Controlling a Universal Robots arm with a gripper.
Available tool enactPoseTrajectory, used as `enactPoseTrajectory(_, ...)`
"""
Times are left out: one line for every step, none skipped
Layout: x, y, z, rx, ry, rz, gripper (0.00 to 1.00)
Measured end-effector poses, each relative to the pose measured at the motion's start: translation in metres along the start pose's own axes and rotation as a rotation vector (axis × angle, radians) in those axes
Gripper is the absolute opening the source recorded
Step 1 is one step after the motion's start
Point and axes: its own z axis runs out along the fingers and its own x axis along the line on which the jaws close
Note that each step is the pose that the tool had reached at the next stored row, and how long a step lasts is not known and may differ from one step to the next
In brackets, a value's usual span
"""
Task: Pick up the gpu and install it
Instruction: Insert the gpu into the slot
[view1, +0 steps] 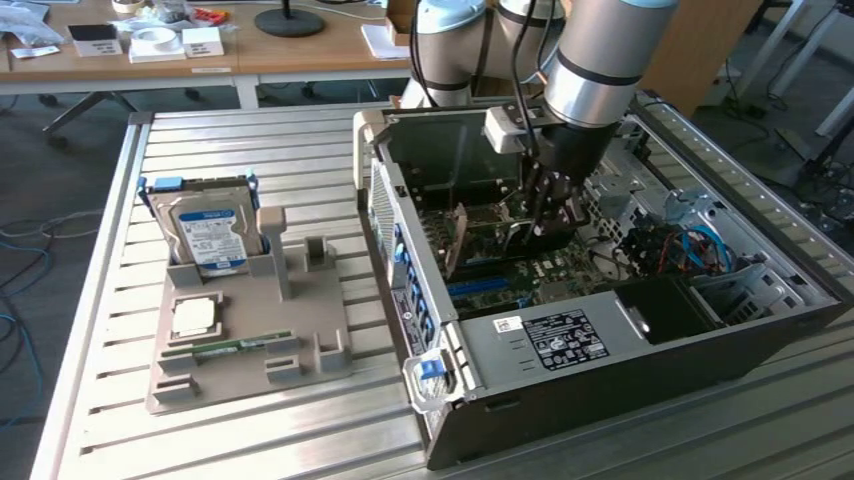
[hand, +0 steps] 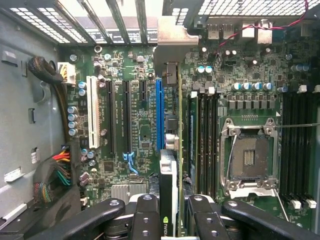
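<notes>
While the arm (view1: 594, 60) is hanging over it, the open computer case (view1: 694, 350) is lying on its side on the slatted metal table (view1: 240, 130), taking up the exterior view's right half with its walls rising round the motherboard (hand: 250, 75). On the exterior view's left, well apart from the case, a grey holder (view1: 320, 350) is carrying an upright hard drive (view1: 207, 235) and a flat memory stick (view1: 240, 347). Inside the case the gripper (hand: 173, 202) is clamping the gpu (hand: 169, 165) from both sides, its black fingers (hand: 147, 215) pressing on the card's faces. The card is standing on edge over the board, its long axis running parallel to the blue slot (hand: 159, 115) just beside it. Its silver bracket (hand: 172, 50) is pointing away from the gripper and sitting close to the slotted rear wall (hand: 120, 20). Room is being squeezed on the green-board side, where tall black memory slots (hand: 207, 140) are lying just beside the card with the CPU socket (hand: 248, 157) beyond them. On the cooler side the board is lying more open, holding low black slots (hand: 126, 115), a white slot (hand: 92, 112) and a cable bundle (hand: 55, 175) near the case wall. Whether the card's lower edge is touching a slot cannot be told.
</notes>
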Motion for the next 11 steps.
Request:
enactPoseTrajectory(0.0, 0.0, 0.0, 0.0, -0.0001, 0.0, 0.27)
enactPoseTrajectory(0.0, 0.0, 0.0, 0.0, -0.0001, 0.0, 0.27)
enactPoseTrajectory(0.0, 0.0003, 0.0, 0.0, -0.0001, 0.0, 0.27)
enactPoseTrajectory(0.0, 0.0008, 0.0001, 0.0001, -0.0002, 0.0, 0.27)
enactPoseTrajectory(0.0, 0.0015, 0.0002, 0.0002, -0.0003, 0.0, 0.27)
enactPoseTrajectory(0.0, 0.002, 0.0002, 0.0003, -0.0003, 0.0, 0.27)
enactPoseTrajectory(0.0, 0.0024, 0.0002, 0.0003, -0.0002, 0.0, 0.27)
enactPoseTrajectory(0.0, 0.0024, 0.0001, 0.0002, -0.0001, 0.0, 0.27)
enactPoseTrajectory(0.0001, 0.0024, 0.0001, 0.0002, -0.0001, 0.0, 0.27)
enactPoseTrajectory(0.0001, 0.0025, 0.0001, 0.0002, 0.0, 0.0, 0.27)
enactPoseTrajectory(0.0001, 0.0026, 0.0003, 0.0002, 0.0, 0.0, 0.27)
